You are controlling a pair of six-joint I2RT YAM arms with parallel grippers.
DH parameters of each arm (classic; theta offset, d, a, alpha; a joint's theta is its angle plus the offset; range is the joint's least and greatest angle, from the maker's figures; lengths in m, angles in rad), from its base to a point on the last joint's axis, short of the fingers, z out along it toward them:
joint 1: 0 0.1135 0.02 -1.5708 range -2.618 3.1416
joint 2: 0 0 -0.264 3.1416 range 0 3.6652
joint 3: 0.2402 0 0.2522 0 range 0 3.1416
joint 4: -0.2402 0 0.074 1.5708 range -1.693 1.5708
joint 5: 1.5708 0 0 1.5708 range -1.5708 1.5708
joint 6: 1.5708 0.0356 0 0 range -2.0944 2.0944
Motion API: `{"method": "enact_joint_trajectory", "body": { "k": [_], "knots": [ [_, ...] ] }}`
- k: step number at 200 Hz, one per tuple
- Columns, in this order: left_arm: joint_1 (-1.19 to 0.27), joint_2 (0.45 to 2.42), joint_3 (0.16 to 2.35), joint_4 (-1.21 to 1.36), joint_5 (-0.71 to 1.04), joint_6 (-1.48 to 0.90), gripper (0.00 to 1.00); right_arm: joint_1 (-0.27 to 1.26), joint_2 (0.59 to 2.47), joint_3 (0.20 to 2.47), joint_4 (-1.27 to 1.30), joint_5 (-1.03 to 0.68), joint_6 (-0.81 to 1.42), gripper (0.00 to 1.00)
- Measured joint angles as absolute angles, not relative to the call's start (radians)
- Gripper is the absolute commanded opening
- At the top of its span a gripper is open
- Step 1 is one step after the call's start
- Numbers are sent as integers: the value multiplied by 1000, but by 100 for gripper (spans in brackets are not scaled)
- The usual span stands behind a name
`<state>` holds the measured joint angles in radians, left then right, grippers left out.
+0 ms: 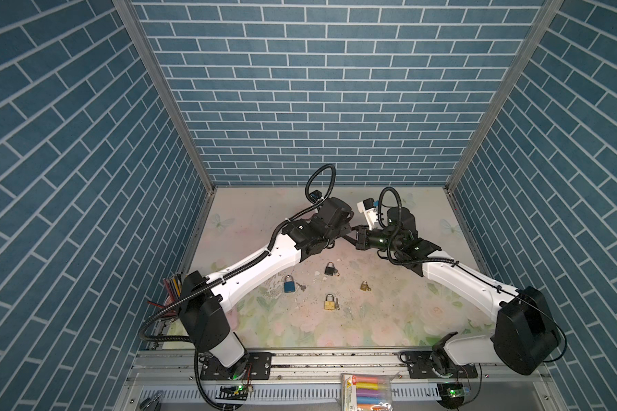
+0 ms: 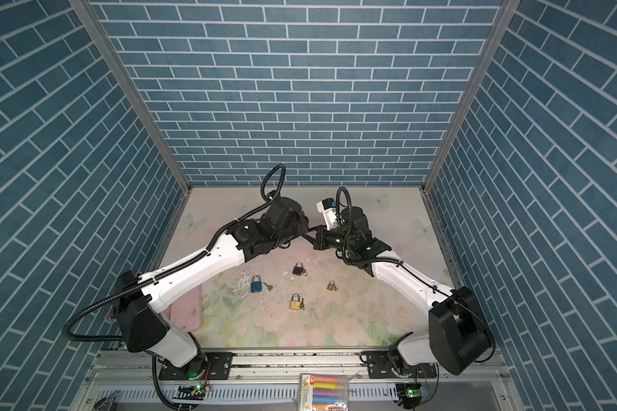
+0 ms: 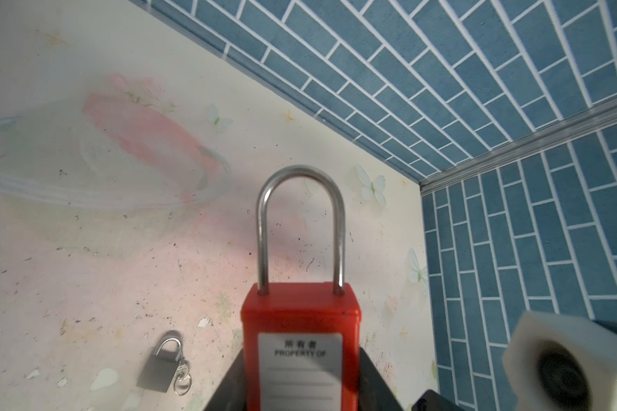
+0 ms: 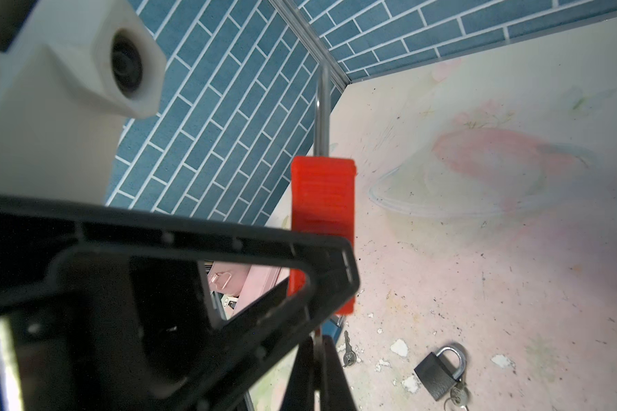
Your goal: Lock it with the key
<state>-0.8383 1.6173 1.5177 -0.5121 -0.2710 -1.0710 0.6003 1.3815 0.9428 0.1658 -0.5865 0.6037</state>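
In both top views a clear packet (image 1: pixel 366 391) at the bottom centre, off the table, holds a row of coloured sticks. In a top view a pink case (image 2: pixel 186 309) lies flat at the table's left edge, half under the left arm, and its contents are hidden. The table (image 1: pixel 389 320) is walled on three sides by blue brick panels, with a metal rail along its near edge. Four locks lie mid-table: a blue padlock (image 1: pixel 289 284), a black padlock (image 1: pixel 330 268), a brass padlock (image 1: pixel 329 302) and a small brass padlock (image 1: pixel 364 285). The right part and the far strip are bare. The left gripper (image 1: pixel 348 232) and right gripper (image 1: pixel 359 239) meet tip to tip just below the frame's centre.

In the left wrist view the left gripper (image 3: pixel 300 380) clamps the red padlock (image 3: pixel 300 313) by its body, clear of the table. The silver shackle has both legs seated, and a white label reads "PROPERTY OF".

In the right wrist view the red padlock (image 4: pixel 323 213) shows edge-on with a ribbed side. The right gripper (image 4: pixel 317 356) has its jaws pressed together just under the lock's base — whether a key sits between them cannot be told.
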Motion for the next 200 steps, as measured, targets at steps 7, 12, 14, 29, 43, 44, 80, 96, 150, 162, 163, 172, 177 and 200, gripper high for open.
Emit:
{"method": "enact_joint_trajectory", "body": {
  "k": [7,12,14,29,43,44,80,96,150,162,163,172,177,200],
  "knots": [
    [-838,1625,1534,-539,-272,-1081,0,605,1382,940,169,-582,601,0],
    [-838,1631,1545,-556,-272,-1088,0,608,1381,938,170,-580,601,0],
    [-838,1633,1549,-562,-272,-1091,0,609,1381,937,171,-580,601,0],
    [-835,1647,1575,-604,-265,-1113,0,619,1377,922,182,-574,601,0],
    [-832,1659,1592,-636,-253,-1130,0,627,1370,902,198,-562,601,0],
    [-832,1660,1593,-638,-252,-1131,0,628,1370,901,199,-562,601,0],
    [-823,1668,1618,-697,-221,-1162,0,651,1348,851,247,-532,605,0],
    [-818,1670,1627,-710,-206,-1171,0,655,1338,833,267,-526,606,0],
    [-770,1671,1645,-748,-101,-1203,0,678,1269,729,348,-488,631,0],
    [-741,1671,1650,-743,-164,-1203,0,683,1238,705,328,-501,625,0],
    [-738,1671,1650,-742,-172,-1203,0,684,1235,702,324,-503,625,0],
    [-670,1671,1655,-720,-250,-1203,0,696,1203,665,289,-523,622,0],
    [-630,1670,1657,-710,-292,-1204,0,702,1195,650,267,-532,622,0],
    [-507,1650,1655,-679,-436,-1209,0,718,1191,624,202,-561,621,0]
  ]
}}
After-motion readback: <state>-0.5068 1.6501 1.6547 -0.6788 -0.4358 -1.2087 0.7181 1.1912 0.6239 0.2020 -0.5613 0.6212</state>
